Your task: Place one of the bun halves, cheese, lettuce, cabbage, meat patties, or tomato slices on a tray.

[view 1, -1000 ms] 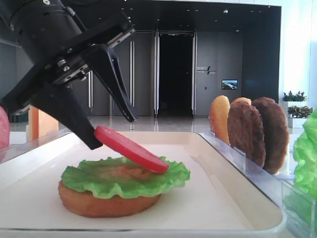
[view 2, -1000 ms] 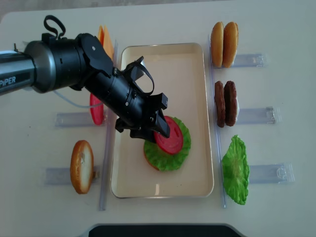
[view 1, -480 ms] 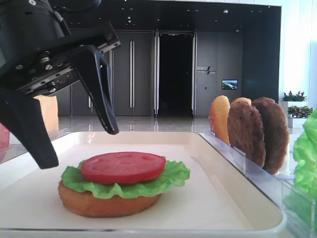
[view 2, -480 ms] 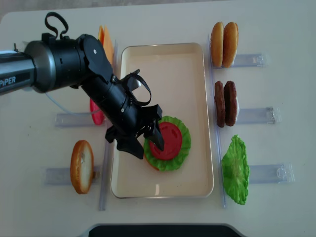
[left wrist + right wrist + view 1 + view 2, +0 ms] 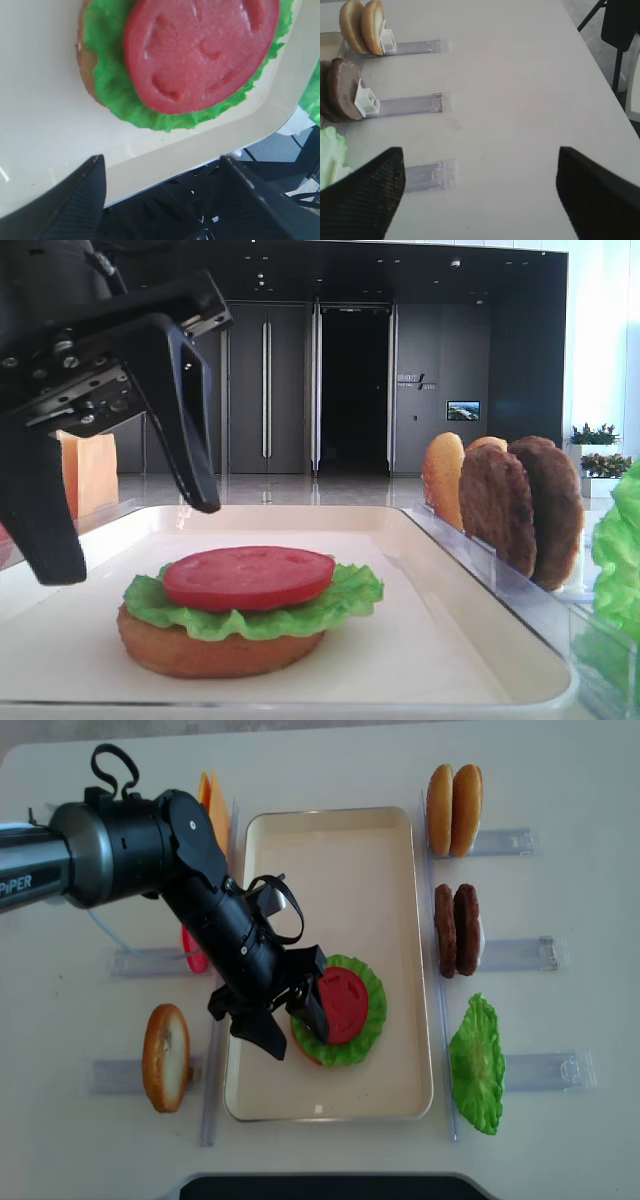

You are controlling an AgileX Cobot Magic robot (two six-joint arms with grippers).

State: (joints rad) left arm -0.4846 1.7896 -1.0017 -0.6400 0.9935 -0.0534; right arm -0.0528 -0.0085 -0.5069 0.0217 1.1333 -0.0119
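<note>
Now the left gripper (image 5: 283,1018) hangs with its jaws spread wide and nothing between them, just left of the stacked burger on the tray (image 5: 345,840), its dark fingers (image 5: 185,420) clear of the food. Beside it, a tomato slice (image 5: 343,1004) lies flat on a lettuce leaf (image 5: 372,1020), which covers a bun half (image 5: 215,652) in the tray's lower middle. Right of the tray, two bun halves (image 5: 453,810), two meat patties (image 5: 456,929) and a spare lettuce leaf (image 5: 477,1064) stand in clear holders (image 5: 530,1072). Left of the tray stand cheese slices (image 5: 206,800), another tomato slice (image 5: 192,958) and one more bun half (image 5: 165,1057). The right gripper (image 5: 475,195) is spread open over bare table (image 5: 520,90), well right of the tray, holding nothing
</note>
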